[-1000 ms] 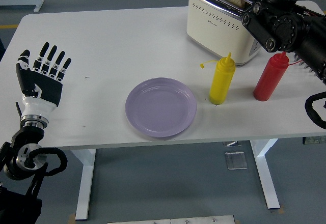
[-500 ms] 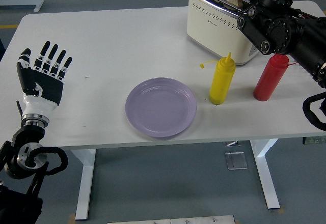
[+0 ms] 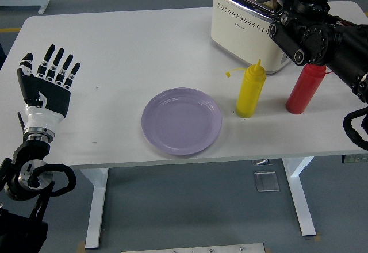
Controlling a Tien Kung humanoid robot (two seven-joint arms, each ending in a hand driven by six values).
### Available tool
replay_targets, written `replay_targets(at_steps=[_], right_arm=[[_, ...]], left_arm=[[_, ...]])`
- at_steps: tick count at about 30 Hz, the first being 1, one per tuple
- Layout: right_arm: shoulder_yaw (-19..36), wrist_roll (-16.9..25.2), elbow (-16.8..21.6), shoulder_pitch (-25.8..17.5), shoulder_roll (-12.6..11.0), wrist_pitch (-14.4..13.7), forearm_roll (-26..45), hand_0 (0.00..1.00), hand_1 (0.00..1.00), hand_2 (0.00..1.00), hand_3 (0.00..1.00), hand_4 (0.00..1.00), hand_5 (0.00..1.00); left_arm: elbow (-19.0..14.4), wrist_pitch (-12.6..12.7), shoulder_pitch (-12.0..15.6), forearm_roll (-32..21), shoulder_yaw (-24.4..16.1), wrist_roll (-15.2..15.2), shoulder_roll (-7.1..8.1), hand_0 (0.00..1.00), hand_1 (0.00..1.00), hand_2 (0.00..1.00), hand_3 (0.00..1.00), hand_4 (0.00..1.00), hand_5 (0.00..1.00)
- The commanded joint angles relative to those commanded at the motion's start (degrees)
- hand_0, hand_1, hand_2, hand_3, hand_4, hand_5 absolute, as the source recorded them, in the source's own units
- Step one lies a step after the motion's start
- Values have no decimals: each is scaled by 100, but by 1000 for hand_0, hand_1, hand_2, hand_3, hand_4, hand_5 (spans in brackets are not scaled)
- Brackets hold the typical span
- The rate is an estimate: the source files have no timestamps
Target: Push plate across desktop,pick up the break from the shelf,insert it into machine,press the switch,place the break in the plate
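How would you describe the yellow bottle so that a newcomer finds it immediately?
Start from the cream toaster at the far right of the white table. Just in front of it stand two squeeze bottles; the yellow bottle is the left one, nearer the purple plate, while its neighbour is red.

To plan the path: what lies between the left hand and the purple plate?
Only bare white table lies between the left hand and the purple plate, in the head view.

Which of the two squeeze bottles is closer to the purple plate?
The yellow bottle; it stands just right of the plate, while the red bottle stands farther right.
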Motion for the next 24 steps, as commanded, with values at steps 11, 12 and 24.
replay_targets(at_steps=[11, 12, 24], right_arm=[[246, 52, 112, 68, -108, -105, -496, 244, 349, 452, 522, 396, 21], [295, 58, 125, 81, -126, -133, -564, 234, 339, 443, 517, 379, 31], [1205, 105, 554, 200, -481, -477, -1530, 233, 331, 437, 510, 337, 43]], left_arm=[[4, 4, 32, -3, 15, -3, -2, 855, 865, 878, 783, 545, 998], [4, 4, 37, -2, 16, -3, -1, 853, 865, 878, 782, 543, 998], [-3, 4, 96, -1, 23, -2, 16, 852, 864, 875, 780, 539, 998]])
